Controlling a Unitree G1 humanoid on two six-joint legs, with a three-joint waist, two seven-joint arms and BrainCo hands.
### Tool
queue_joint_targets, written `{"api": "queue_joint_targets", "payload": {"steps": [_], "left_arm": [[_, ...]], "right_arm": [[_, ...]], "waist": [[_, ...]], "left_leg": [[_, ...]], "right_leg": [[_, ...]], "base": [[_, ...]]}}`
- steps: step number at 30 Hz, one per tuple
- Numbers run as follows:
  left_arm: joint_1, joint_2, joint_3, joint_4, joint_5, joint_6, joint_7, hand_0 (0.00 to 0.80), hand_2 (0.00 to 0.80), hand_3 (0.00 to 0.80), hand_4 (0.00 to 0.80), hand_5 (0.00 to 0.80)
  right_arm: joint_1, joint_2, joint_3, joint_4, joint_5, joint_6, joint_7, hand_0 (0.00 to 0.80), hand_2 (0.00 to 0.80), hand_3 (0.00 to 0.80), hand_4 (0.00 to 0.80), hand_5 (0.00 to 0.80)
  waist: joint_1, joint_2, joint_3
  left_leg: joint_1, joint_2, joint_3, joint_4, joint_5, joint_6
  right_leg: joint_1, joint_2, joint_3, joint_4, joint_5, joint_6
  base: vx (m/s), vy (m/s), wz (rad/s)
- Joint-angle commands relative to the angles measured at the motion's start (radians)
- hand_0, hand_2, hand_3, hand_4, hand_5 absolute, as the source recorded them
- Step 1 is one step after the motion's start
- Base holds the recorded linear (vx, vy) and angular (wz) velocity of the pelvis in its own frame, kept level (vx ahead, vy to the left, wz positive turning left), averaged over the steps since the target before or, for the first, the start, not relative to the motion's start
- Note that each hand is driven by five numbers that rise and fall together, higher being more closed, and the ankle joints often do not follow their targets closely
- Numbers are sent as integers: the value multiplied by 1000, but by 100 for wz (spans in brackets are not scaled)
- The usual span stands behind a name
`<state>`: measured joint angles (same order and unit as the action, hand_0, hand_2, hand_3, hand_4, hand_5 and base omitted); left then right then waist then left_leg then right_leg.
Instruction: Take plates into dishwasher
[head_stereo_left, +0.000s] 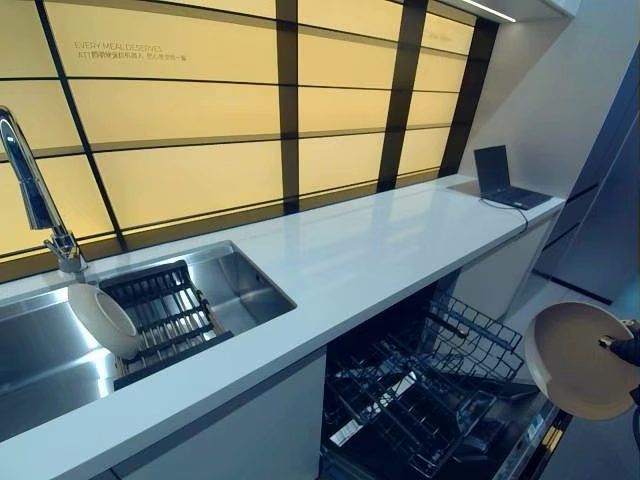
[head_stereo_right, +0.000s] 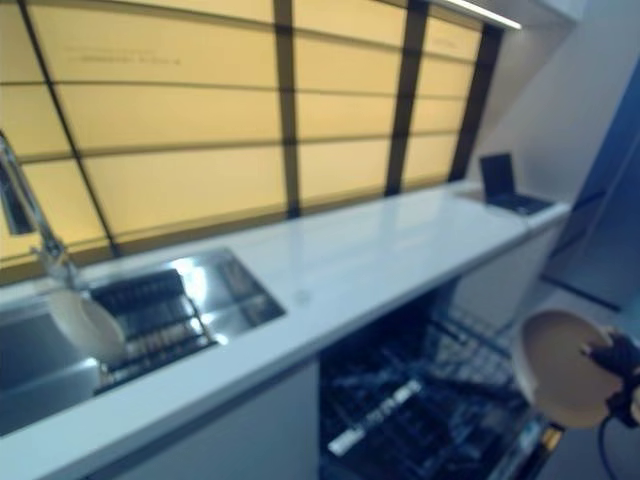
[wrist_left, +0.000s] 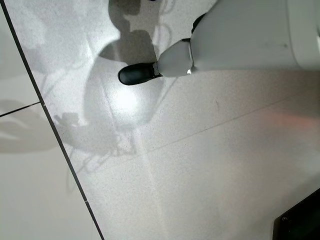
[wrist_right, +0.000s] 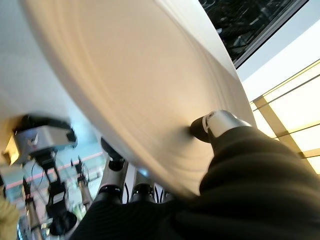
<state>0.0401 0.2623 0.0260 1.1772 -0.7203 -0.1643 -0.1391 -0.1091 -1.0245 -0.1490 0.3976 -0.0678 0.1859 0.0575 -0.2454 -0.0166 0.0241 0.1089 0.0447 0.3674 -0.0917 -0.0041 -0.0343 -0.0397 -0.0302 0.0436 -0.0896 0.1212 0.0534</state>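
Cream-coloured, the plate (head_stereo_left: 580, 358) sits pinched in the robot's right hand (head_stereo_left: 626, 350), thumb on its face and fingers curled behind the rim, held on edge just beyond the open dishwasher's wire rack (head_stereo_left: 425, 385). A second plate (head_stereo_left: 102, 320) leans in the sink's dark rack (head_stereo_left: 165, 312) under the tap (head_stereo_left: 35, 195). On the far white counter (head_stereo_left: 350, 255) a laptop (head_stereo_left: 505, 180) sits. Its left hand is out of both eye views.

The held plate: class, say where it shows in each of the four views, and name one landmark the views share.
Left eye view: the plate at the right edge, in the right hand.
Right eye view: lower right, beside the dishwasher rack.
Left wrist view: not in it.
Right wrist view: fills the upper half.
Shared landmark: the rack.
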Motion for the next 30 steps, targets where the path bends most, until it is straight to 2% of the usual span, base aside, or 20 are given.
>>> {"api": "queue_joint_targets", "payload": {"steps": [1,12,24,30], "left_arm": [[-26,29,30,14,26,-42,-25,0,0,0,0,0],[-25,12,11,-7,-16,-70,-59,0,0,0,0,0],[-13,16,-7,-60,-41,-57,-69,0,0,0,0,0],[-16,5,-18,-49,-45,-61,-69,0,0,0,0,0]], "right_arm": [[-57,37,-12,-20,2,9,-11,800,800,800,800,800],[-86,94,38,-43,6,22,7,800,800,800,800,800],[-162,154,117,-40,-14,72,-4,800,800,800,800,800],[-189,177,143,-51,-12,89,-10,800,800,800,800,800]], "waist": [[51,-46,-5],[60,-39,12],[87,2,53],[91,7,65]], "left_leg": [[22,-6,-79,4,-46,39],[18,-8,-87,4,-44,41],[-1,-10,-112,4,-32,31],[-5,-9,-124,4,-31,27]], "right_leg": [[-4,-38,6,2,28,80],[-5,-41,3,2,24,75],[-12,-57,-15,2,18,70],[-9,-58,-21,2,13,67]], "base": [[0,0,0],[-3,-11,2],[-8,-17,6],[4,0,2]]}}
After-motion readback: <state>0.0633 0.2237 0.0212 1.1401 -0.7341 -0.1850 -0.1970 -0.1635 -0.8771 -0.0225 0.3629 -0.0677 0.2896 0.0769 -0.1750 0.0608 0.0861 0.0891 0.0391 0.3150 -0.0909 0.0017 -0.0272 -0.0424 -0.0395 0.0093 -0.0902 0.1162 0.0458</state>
